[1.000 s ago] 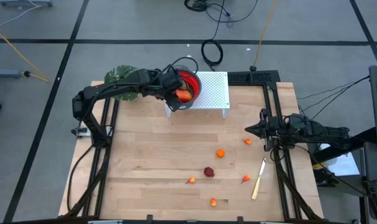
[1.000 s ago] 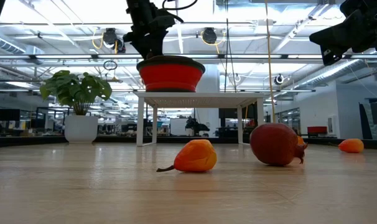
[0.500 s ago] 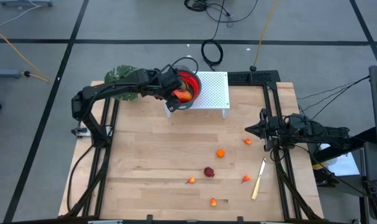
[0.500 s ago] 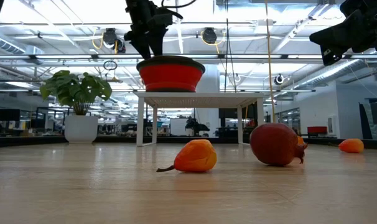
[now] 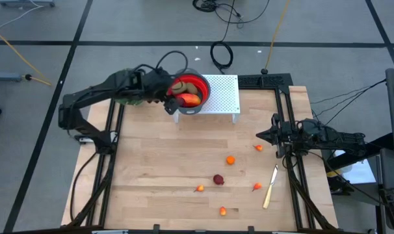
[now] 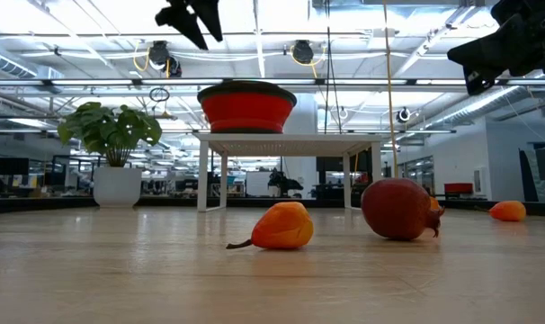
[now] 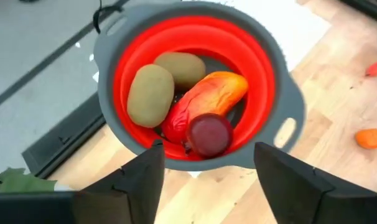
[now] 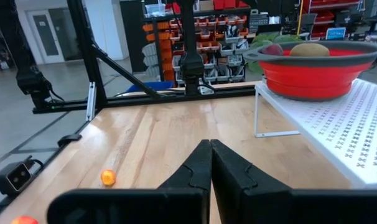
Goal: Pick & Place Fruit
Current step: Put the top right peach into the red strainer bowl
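A red bowl with a grey rim (image 7: pixel 287 93) stands on a white perforated stand (image 5: pixel 224 95) at the table's far side. In it lie two olive-brown oval fruits (image 7: pixel 150 94), a long red-orange piece (image 7: pixel 208 99) and a dark red round (image 7: pixel 208 133). My left gripper (image 5: pixel 169 104) hovers open above the bowl's left rim, holding nothing. Several small fruits lie on the table, among them an orange one (image 5: pixel 230 160) and a dark red one (image 5: pixel 218 179). My right gripper (image 5: pixel 259 136) waits shut at the right edge.
A pale-handled knife (image 5: pixel 270 187) lies near the right front. A leafy plant (image 5: pixel 124 80) stands at the far left, partly under my left arm. The left of the wooden table (image 5: pixel 151 162) is bare boards.
My left gripper has risen from just over the bowl. It now stands well clear above the rim. The bowl and the fruits on the table have stayed where they were.
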